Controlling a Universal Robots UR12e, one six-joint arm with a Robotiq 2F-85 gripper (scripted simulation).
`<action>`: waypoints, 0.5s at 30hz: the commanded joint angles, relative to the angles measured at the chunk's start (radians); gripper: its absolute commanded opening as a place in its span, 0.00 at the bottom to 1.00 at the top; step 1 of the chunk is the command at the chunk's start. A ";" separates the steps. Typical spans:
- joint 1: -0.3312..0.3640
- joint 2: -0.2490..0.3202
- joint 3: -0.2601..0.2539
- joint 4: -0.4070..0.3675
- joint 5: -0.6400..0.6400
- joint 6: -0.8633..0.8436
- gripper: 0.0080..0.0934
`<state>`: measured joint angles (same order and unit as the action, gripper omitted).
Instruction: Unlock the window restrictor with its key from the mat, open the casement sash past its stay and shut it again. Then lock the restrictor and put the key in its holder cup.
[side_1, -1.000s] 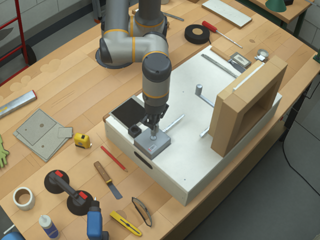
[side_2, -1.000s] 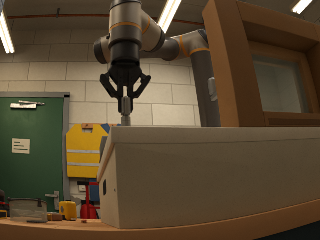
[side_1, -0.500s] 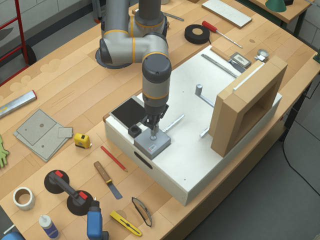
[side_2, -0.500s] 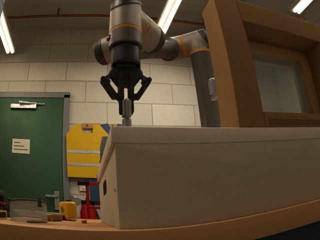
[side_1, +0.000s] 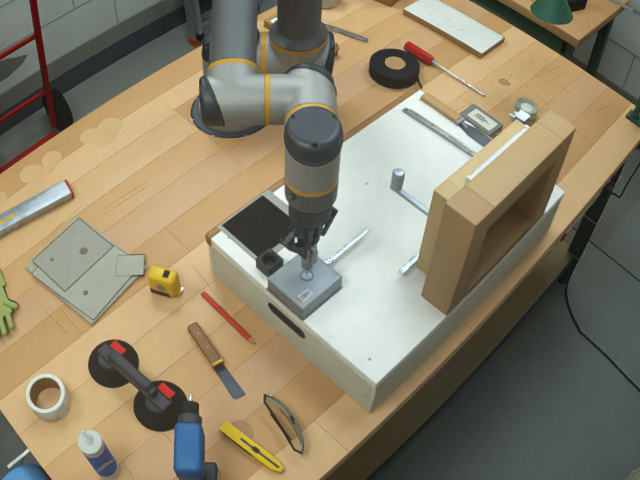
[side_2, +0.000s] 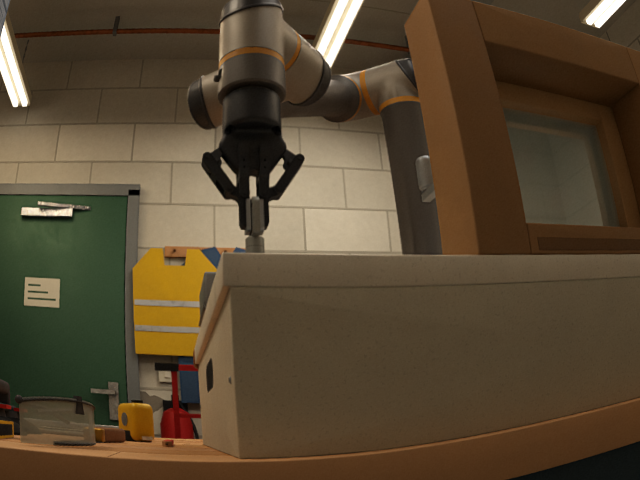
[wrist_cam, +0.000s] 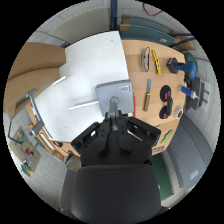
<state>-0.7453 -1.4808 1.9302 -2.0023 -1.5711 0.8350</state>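
Observation:
The lower end of the grey key (side_2: 254, 219) is hidden by the white base's edge in the second side camera; its tip points down at the round keyhole (side_1: 307, 276) of the grey restrictor lock block (side_1: 304, 285). My gripper (side_1: 309, 254) has its fingers closed around the key's upper part (wrist_cam: 112, 111), right above the block. The black holder cup (side_1: 269, 261) stands just left of the block, beside the black mat (side_1: 257, 223). The restrictor's metal bar (side_1: 347, 245) runs from the block toward the wooden window frame (side_1: 491, 206), whose sash sits closed in it.
Behind the work, my arm's base (side_1: 227, 113) sits on the bench, with a black tape roll (side_1: 394, 67) and a red screwdriver (side_1: 439, 64) beyond. The window's grey handle sticks out above the white base (side_1: 372, 268). A red pencil (side_1: 227, 317), putty knife (side_1: 214, 359) and tape measure (side_1: 165, 281) lie in front.

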 joint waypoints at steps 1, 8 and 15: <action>0.000 -0.002 -0.003 0.002 0.000 0.000 0.00; 0.000 -0.012 -0.019 0.027 0.000 0.000 0.00; 0.000 -0.026 -0.043 0.065 0.000 0.000 0.00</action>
<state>-0.7453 -1.5061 1.8884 -1.9363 -1.5710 0.8350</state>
